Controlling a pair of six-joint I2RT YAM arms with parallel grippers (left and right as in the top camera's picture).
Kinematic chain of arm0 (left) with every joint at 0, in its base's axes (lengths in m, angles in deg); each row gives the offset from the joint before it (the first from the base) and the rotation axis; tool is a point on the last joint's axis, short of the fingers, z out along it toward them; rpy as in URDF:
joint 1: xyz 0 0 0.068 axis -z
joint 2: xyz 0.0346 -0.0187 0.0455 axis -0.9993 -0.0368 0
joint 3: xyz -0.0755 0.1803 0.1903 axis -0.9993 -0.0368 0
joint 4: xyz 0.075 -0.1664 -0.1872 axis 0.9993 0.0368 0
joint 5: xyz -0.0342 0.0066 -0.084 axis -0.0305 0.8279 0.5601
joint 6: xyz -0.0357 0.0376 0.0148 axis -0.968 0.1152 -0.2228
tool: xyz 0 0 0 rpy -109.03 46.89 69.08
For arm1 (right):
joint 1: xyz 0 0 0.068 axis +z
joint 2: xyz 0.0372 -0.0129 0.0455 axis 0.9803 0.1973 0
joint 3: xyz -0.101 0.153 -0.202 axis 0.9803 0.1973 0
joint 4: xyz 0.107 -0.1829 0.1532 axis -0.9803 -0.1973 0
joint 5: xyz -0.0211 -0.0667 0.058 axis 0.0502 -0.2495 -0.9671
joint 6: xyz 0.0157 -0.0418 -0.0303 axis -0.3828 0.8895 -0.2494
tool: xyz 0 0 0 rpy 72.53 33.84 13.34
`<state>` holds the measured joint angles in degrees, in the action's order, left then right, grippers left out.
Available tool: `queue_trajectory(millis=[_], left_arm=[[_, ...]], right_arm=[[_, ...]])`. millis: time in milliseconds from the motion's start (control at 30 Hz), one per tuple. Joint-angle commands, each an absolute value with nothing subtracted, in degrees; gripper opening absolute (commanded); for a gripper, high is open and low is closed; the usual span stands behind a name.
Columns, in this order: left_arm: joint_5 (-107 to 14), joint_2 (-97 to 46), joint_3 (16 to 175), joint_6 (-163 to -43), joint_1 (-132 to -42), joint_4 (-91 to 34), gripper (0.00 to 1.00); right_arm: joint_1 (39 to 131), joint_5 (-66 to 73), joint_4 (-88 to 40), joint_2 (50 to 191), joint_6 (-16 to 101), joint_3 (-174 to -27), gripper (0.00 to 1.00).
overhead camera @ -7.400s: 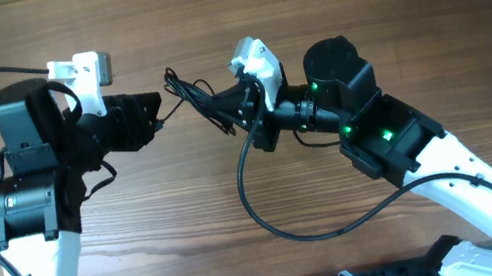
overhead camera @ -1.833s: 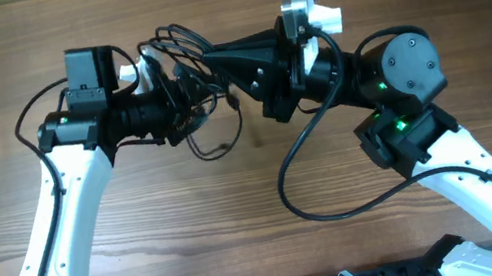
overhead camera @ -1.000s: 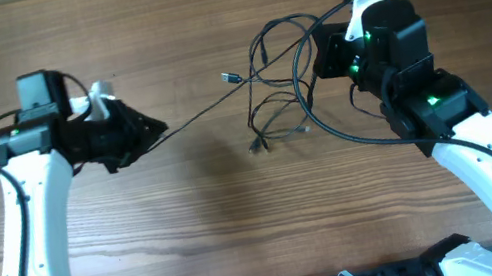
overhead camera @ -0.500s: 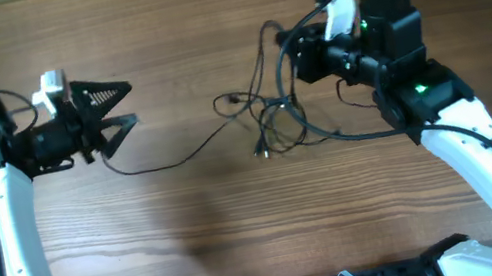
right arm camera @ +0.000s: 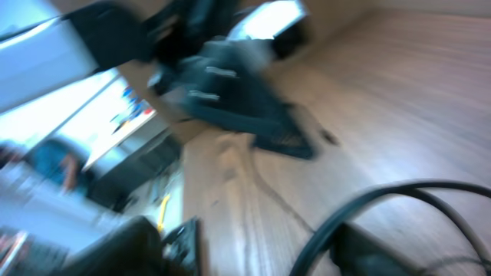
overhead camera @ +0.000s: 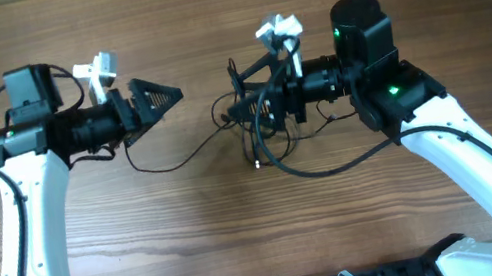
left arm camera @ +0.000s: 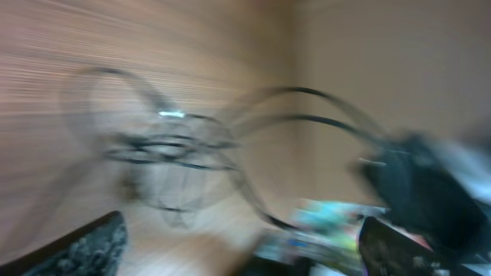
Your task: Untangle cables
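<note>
Cables (overhead camera: 199, 148) are found between the two grippers, on the wooden table (overhead camera: 245, 250). Most of the thin dark cord is gathered in a loose tangle at and just around the fingertips of the right gripper (overhead camera: 243, 110).

The left gripper (overhead camera: 177, 94) is pointed toward the right arm, and its jaws are seen spread wide in the left wrist view, with one finger (left arm camera: 96, 245) at each lower corner and nothing gripped between them. A single strand is laid out on the table just beside and slightly behind this gripper's fingers. It curves away from them toward the tangle, and no contact with the fingers can be made out. Ahead of the left gripper, in its own blurred view, the tangle (left arm camera: 169, 149) is seen as several overlapping loops on the wood, well apart from its fingertips.

The right gripper is pointed back toward the left one. In the blurred right wrist view its jaws appear parted. Whether any cord is caught between them cannot be told. Loops of the tangle are seen on both sides of its fingertips from overhead, and a small metallic plug end (overhead camera: 257, 164) lies just beside them. The left gripper (right arm camera: 230, 100) is seen well ahead in that view.
</note>
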<state>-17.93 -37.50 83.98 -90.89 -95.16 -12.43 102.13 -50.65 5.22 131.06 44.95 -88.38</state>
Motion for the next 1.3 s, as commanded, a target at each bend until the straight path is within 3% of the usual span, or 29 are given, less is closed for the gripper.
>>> queue_trajectory(millis=[0, 67, 167, 200, 267, 467, 500, 567, 600, 700, 733, 900, 933, 967, 1033, 1100, 1200, 1267], left_arm=[[-49.36, -37.8, 84.46, -84.18, -91.73, -14.23, 0.85], [-56.96, -37.78, 84.46, -84.18, -90.22, -16.85, 0.86], [-72.77, -37.78, 84.46, -84.2, -87.66, -19.91, 1.0], [-89.25, -37.8, 84.46, -86.43, -85.89, -20.17, 1.0], [-101.99, -37.78, 84.48, -90.39, -84.43, -17.26, 1.0], [-95.21, -37.8, 84.46, -89.97, -81.65, -4.83, 1.0], [-90.38, -37.78, 84.48, -89.23, -81.39, -2.05, 1.0], [-59.04, -37.78, 84.46, -74.72, -81.26, -1.77, 1.0], [-61.18, -37.8, 84.46, -74.76, -81.24, -4.5, 1.0], [-113.49, -38.02, 84.46, -99.83, -81.24, -12.28, 1.0], [-119.74, -38.02, 84.46, -100.27, -81.26, -12.11, 1.0], [-104.77, -38.0, 84.46, -97.18, -80.49, -11.14, 1.0], [-95.04, -38.0, 84.46, -90.39, -80.49, -15.41, 1.0], [-84.61, -38.0, 84.46, -80.79, -80.54, -18.27, 1.0], [-74.23, -38.0, 84.46, -67.2, -80.54, -22.42, 1.0], [-87.26, -38.0, 84.46, -65.36, -80.49, -29.09, 1.0], [-126.38, -38.0, 84.48, -65.93, -80.71, -36.76, 1.0], [-131.39, -37.93, 84.46, -66.23, -80.6, -34.16, 1.0]], right_arm=[[102.35, -62.47, 2.05, 131.32, 50.7, -88.86, 0.99], [102.35, -62.47, 0.08, 131.32, 50.31, -88.86, 1.0], [102.37, -61.25, -1.73, 131.32, 50.18, -88.86, 1.0], [102.35, -57.01, -3.46, 131.32, 49.13, -88.86, 1.0], [102.37, -50.74, -5.41, 131.32, 48.3, -88.86, 1.0], [102.37, -48.22, -6.32, 131.32, 48.34, -88.86, 0.99], [102.35, -48.22, -6.85, 131.32, 48.76, -88.86, 1.0], [102.35, -47.98, -6.89, 131.32, 48.93, -88.86, 1.0], [102.35, -47.98, -7.02, 131.32, 48.93, -88.86, 1.0], [102.37, -47.98, -8.33, 131.32, 48.95, -88.86, 1.0], [102.35, -47.96, -8.55, 131.32, 48.95, -88.86, 1.0], [103.07, -50.12, -8.49, 131.36, 54.29, -88.86, 1.0], [104.86, -58.15, -9.6, 131.36, 64.14, -88.84, 1.0], [105.98, -59.06, -10.59, 131.36, 66.85, -88.84, 1.0], [108.29, -53.12, -13.51, 131.39, 70.11, -88.81, 1.0], [109.76, -39.52, -16.18, 131.39, 69.56, -88.81, 1.0], [110.28, -23.44, -20.81, 131.39, 65.69, -88.79, 1.0], [110.28, -25.71, -21.84, 131.39, 65.91, -88.79, 1.0]])
